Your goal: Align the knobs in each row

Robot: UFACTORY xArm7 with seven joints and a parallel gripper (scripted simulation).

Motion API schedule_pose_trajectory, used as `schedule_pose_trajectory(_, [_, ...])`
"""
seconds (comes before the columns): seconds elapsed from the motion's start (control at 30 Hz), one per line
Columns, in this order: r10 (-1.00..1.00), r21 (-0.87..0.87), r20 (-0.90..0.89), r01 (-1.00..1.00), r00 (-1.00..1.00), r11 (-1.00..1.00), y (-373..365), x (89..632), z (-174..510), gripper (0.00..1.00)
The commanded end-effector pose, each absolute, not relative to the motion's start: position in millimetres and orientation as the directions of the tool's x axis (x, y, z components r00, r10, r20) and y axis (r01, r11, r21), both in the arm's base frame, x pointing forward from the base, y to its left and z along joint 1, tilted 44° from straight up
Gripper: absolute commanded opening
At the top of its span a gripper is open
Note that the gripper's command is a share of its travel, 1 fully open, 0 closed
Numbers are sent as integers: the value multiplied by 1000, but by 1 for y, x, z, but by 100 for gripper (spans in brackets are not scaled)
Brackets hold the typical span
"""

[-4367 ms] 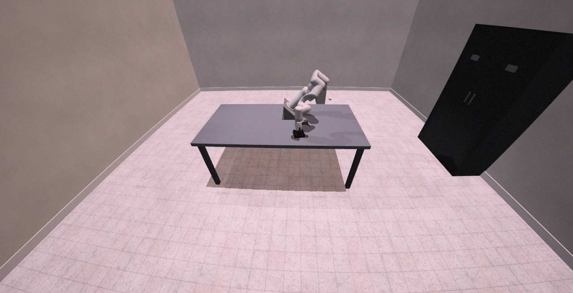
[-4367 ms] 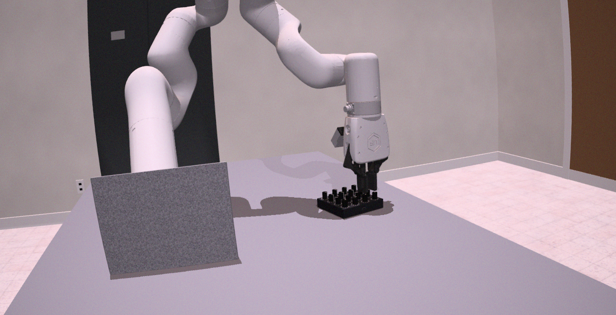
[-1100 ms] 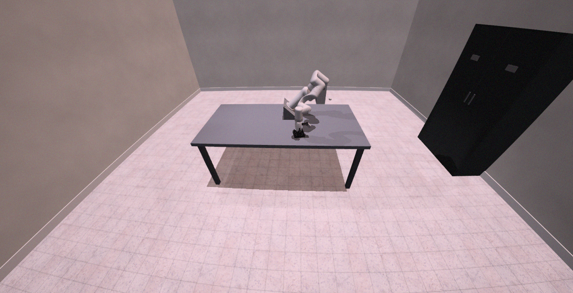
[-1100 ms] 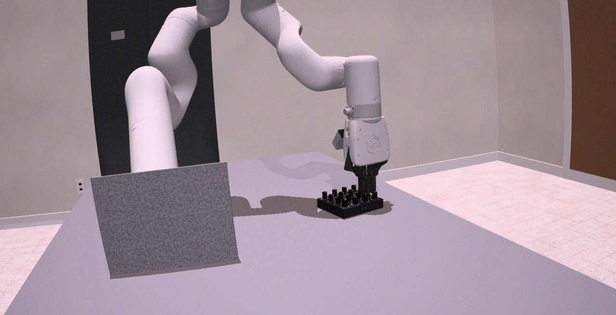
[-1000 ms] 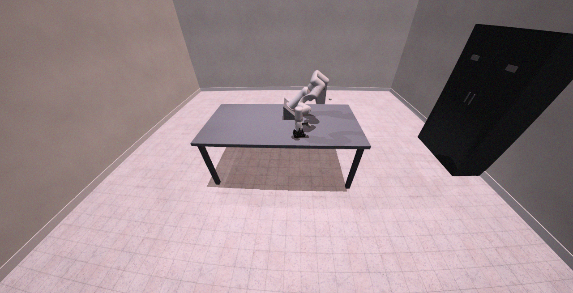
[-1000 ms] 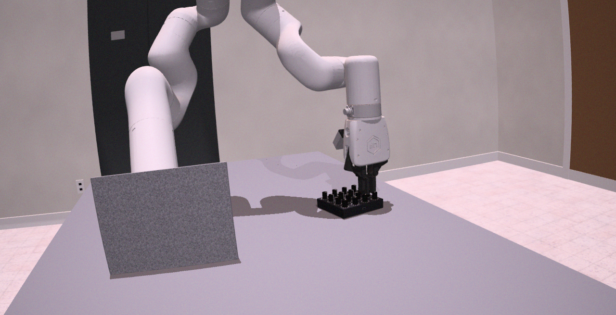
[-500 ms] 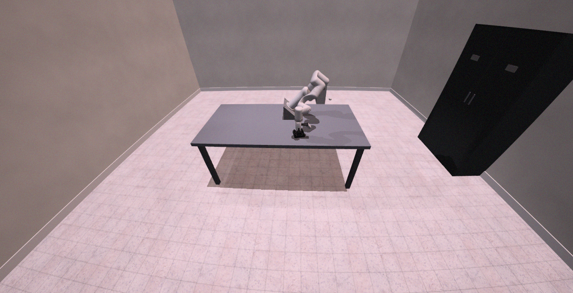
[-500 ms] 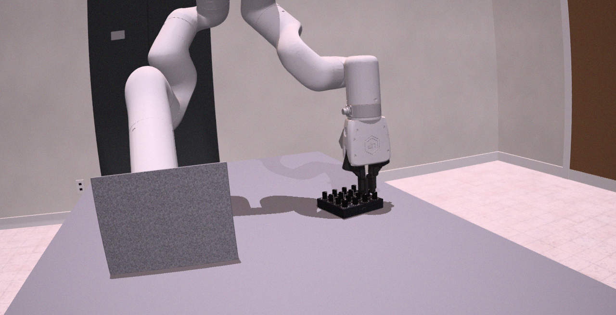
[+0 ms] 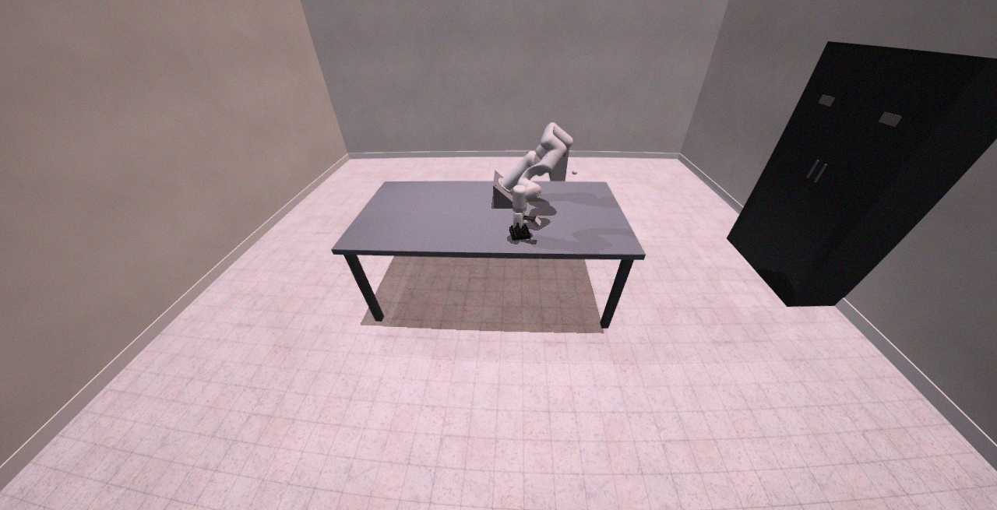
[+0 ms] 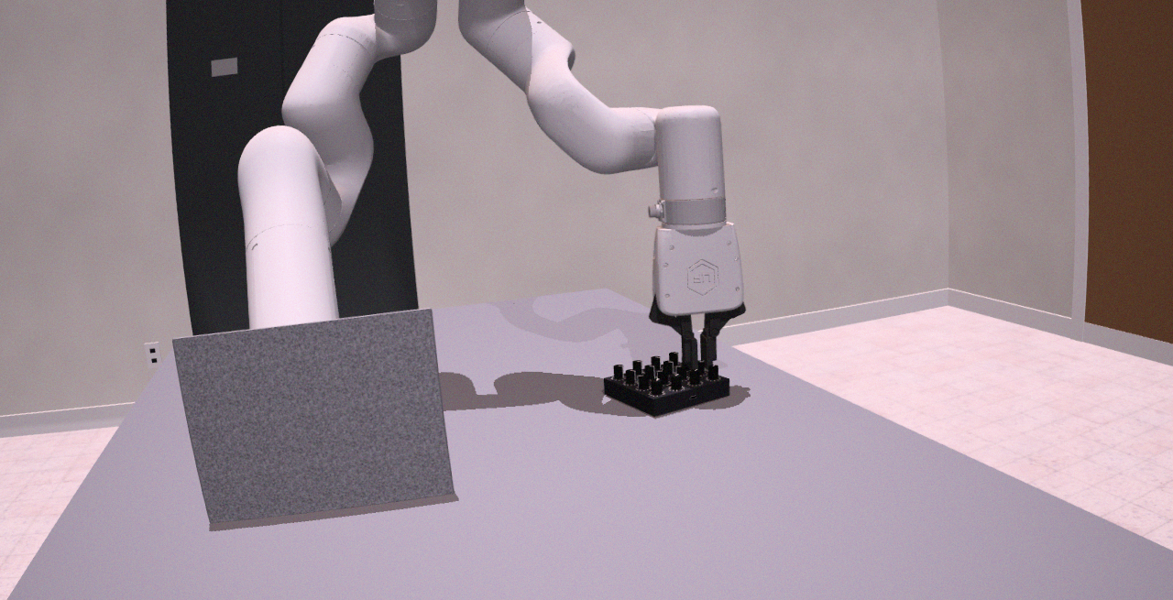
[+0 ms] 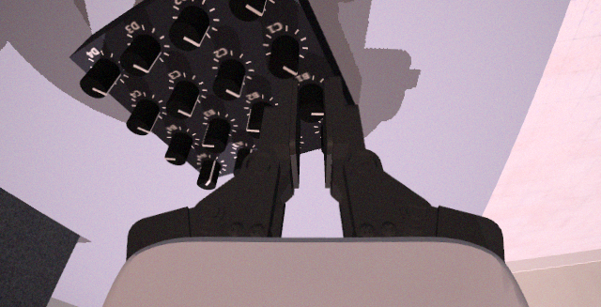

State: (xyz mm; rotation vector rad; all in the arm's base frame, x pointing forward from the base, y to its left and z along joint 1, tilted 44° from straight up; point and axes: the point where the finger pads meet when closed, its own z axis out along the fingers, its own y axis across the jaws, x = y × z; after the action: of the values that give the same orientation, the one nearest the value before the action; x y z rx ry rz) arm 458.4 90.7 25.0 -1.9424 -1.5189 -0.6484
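Exterior view first, with the top one beside it. I see the grey tabletop [image 9: 418,214] [image 10: 574,497] [image 11: 423,16], and the white arm [image 9: 554,151] [image 10: 590,133] reaches over it from its slanted mount [image 9: 499,198] [image 10: 312,416], which is near the far long edge in the top view. Knob box [image 9: 519,237] [image 10: 656,403] [image 11: 235,39] sits near the opposite long edge, a little toward the right corner from its middle, well inside the edge. It rests flat, as the task wants, so I think its weight and feet must resist the twist.

The gripper [image 9: 518,225] [image 10: 698,363] [image 11: 311,101] points straight down, I suppose so that its turning axis can match the knob's axis. Its fingers are clamped on knob B1 [image 11: 310,100], one on each side. In the wrist view the box is slanted relative to the fingers; such an angle would suit turning in place. I judge B1 is the knob being corrected in row B. Its white line [image 11: 317,114] goes to the right of this view, while those of knob B2 [image 11: 255,120], knob B3 [image 11: 216,134] and knob B4 [image 11: 178,148] go to the left. The left finger in this view stands close to B2, so a wide turn or opening could disturb it. The exact mark of B1 I cannot tell.
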Motion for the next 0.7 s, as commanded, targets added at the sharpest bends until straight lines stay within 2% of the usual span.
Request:
schedule_pose_trajectory(0.0, [668,-219,665,942,335,-255,89,460,26,8])
schedule_pose_trajectory(0.27, [620,-320,622,878,478,-356,89,460,26,8])
schedule_pose_trajectory(0.67, [475,-500,489,682,731,-534,89,460,26,8])
